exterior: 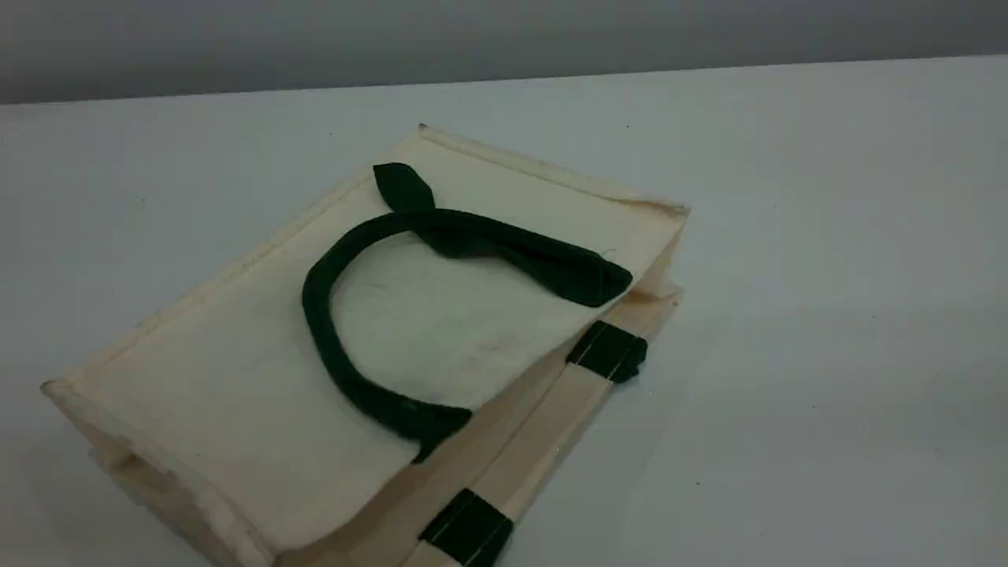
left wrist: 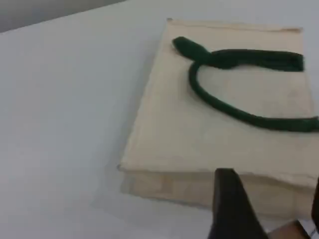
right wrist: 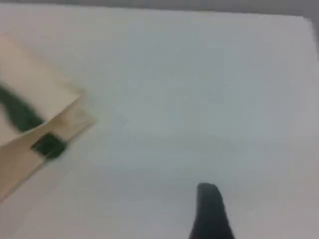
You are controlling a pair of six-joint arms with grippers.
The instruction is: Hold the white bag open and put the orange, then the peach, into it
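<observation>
Left gripper (left wrist: 271, 194), seen by its own wrist camera, showed two dark fingers: one fingertip (left wrist: 228, 199) stood up from the bottom edge and a sliver of the other sat at the right border. They stood apart with nothing clamped between them, so the jaws were open. Beyond them lay the white bag (left wrist: 199, 129), flat on the pale table (left wrist: 65, 124), its folded near edge facing the gripper. Whether the fingers touched that edge could not be told. A dark green handle (left wrist: 224, 107) curved across the bag's upper face.

Right gripper (right wrist: 209, 199), in the right wrist view, showed only one blurred dark fingertip at the bottom edge, so whether its jaws were open or closed could not be told. It hung over bare table (right wrist: 199, 89), well apart from the bag (right wrist: 30, 84), whose corner entered at the left edge with a green tab (right wrist: 49, 145) on its rim.

From the scene view, neither arm appeared. The bag (exterior: 236, 378) lay flat on its side on the table (exterior: 827, 315), left of centre. One looped handle (exterior: 323, 331) lay on the upper face, its ends reaching toward the rim at the lower right. Two green tabs (exterior: 608, 350) (exterior: 468, 528) sat on that rim, where the layers looked flattened together.
</observation>
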